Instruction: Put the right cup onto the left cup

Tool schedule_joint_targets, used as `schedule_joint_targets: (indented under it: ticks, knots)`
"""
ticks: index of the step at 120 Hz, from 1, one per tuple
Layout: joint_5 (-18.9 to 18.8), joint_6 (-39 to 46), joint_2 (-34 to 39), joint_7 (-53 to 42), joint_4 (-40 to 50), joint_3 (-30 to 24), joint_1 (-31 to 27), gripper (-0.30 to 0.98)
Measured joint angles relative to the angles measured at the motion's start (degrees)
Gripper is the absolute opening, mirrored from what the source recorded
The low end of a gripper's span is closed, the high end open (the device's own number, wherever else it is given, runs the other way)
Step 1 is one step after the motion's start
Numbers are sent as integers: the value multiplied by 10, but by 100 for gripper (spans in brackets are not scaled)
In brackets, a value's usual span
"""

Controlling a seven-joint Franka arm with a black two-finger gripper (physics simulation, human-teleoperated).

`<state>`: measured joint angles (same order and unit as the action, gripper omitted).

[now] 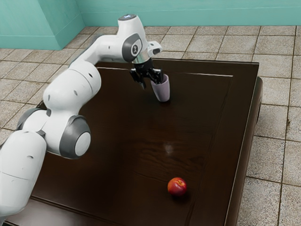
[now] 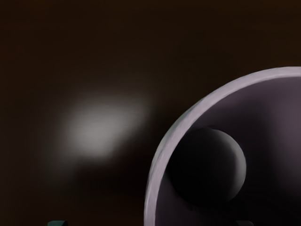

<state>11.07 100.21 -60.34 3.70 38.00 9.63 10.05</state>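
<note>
My black gripper (image 1: 150, 82) stands open at the rim of a pale purple cup (image 1: 162, 91), near the table's far edge in the exterior view. One finger is on the outer side of the cup, the other over its mouth. In the wrist view, the gripper (image 2: 151, 223) shows small fingertip bits wide apart at the lower edge, with the wall of the cup (image 2: 157, 181) between them. The cup is upright, and a round dark shape lies at its bottom. I cannot make out a separate second cup.
A red fruit (image 1: 177, 187) lies on the dark wooden table (image 1: 136, 136), toward the exterior view's bottom right. Raised edging runs along the table's border. Tiled floor surrounds the table, with a teal wall behind.
</note>
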Motion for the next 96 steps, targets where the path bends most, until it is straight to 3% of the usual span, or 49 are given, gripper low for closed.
schedule_joint_targets:
  ticks: [11,25,50,66,76,96]
  knots:
    - [0,4,-2,2,0,0,0,15]
    - [0,7,-2,5,-1,0,0,3]
    - [0,8,1,8,-2,0,0,-6]
    - [-2,8,45,12,20,-2,-4,-8]
    - [-3,8,146,16,134,-4,-5,-9]
    - [-35,26,502,38,545,-1,-8,-9]
